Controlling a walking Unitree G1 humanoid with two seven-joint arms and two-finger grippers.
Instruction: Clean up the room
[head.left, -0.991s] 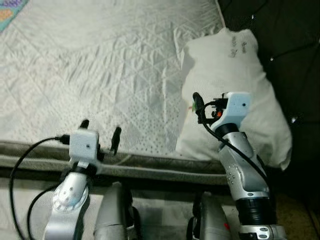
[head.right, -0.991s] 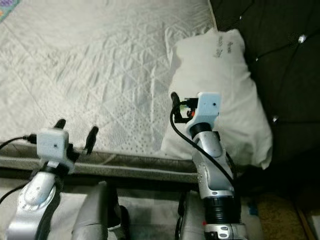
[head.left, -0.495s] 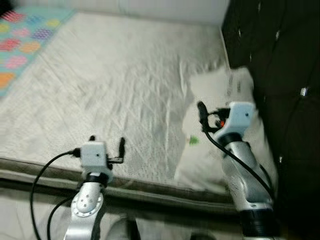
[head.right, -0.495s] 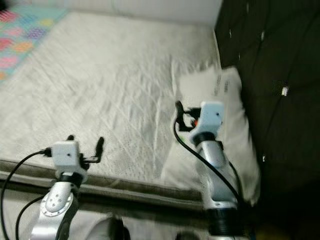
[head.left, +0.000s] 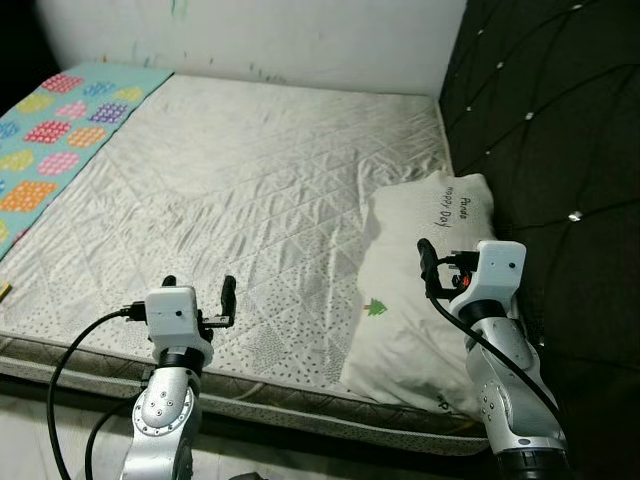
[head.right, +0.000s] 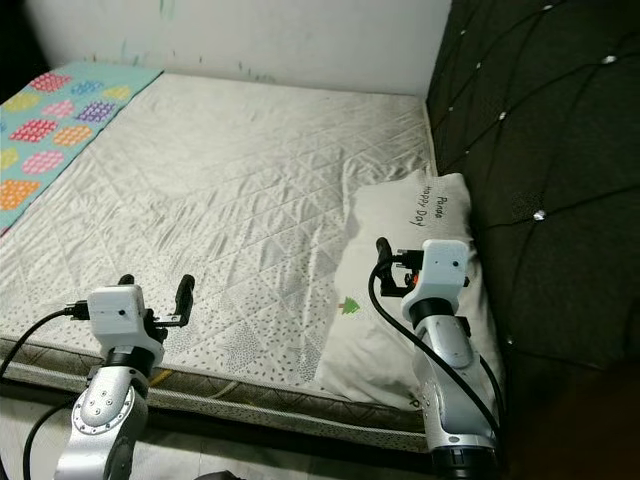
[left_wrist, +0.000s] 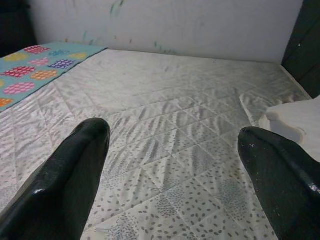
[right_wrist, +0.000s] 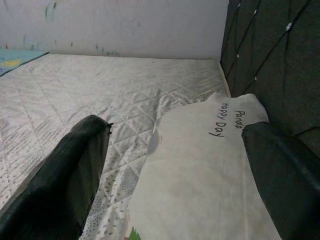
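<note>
A white pillow (head.left: 420, 290) with a small green tree mark and the print "Panda Happy Day" lies on the bed's right side, against the headboard. My right gripper (head.left: 452, 252) hovers over the pillow's near half, open, with nothing between its fingers; in the right wrist view the pillow (right_wrist: 200, 165) lies below and ahead of the right gripper (right_wrist: 175, 127). My left gripper (head.left: 198, 284) is open and empty above the near edge of the white quilted mattress (head.left: 250, 180). Bare mattress stretches ahead of the left gripper (left_wrist: 172, 130) in the left wrist view.
A dark tufted headboard (head.left: 560, 130) rises along the right. A turquoise blanket (head.left: 50, 140) with coloured patches lies across the bed's far left. A white wall (head.left: 300, 40) closes the far side. The mattress's near edge (head.left: 300, 400) runs in front of me.
The camera has tilted up and drawn back, so more of the bed, the wall and the blanket show. Both grippers stay open; the pillow lies as before.
</note>
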